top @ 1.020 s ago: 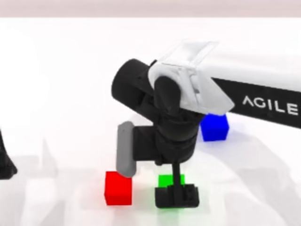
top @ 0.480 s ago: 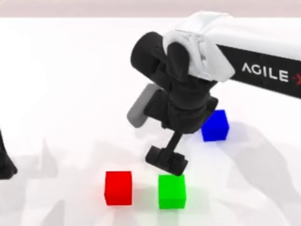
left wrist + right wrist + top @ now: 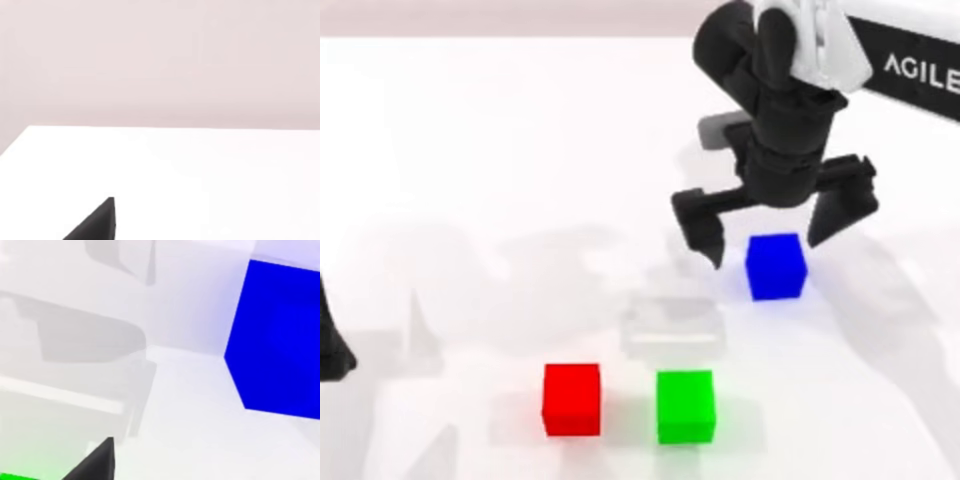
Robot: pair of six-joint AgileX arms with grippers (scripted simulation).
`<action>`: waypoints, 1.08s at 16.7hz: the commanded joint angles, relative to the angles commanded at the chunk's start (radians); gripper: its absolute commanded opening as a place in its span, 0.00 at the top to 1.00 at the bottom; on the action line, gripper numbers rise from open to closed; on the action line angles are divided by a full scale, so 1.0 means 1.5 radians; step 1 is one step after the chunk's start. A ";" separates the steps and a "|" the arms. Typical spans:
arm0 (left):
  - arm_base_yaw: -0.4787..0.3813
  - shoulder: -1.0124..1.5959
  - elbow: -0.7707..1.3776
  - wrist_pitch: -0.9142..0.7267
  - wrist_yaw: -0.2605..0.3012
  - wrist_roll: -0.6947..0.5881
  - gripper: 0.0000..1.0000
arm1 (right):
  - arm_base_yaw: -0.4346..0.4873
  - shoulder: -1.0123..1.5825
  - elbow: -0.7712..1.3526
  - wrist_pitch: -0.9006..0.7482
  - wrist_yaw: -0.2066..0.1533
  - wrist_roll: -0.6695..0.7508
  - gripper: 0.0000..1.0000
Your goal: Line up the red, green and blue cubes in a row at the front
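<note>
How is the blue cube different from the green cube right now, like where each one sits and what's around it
The green cube sits at the front, in line beside the red cube; the blue cube sits farther back and to the right, outside that row. The right gripper hangs open over the blue cube; nothing is above the green cube. Both look equal in size and rest flat on the table, ungripped. The left arm is parked at the left edge.

Red cube and green cube side by side at table front, small gap btwn, red to left. Blue cube further back, right of green, well apart from both. Right gripper above table just behind blue cube, fingers spread wide either side. Left arm parked at far left edge, w/ nothing near it.
</note>
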 joint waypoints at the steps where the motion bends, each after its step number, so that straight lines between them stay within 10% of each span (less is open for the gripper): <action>1: 0.000 0.000 0.000 0.000 0.000 0.000 0.00 | -0.014 0.003 0.007 0.000 0.001 0.027 0.00; 18: 0.000 0.000 0.000 0.000 0.000 0.000 0.00 | -0.035 0.065 -0.118 0.200 0.003 0.069 0.00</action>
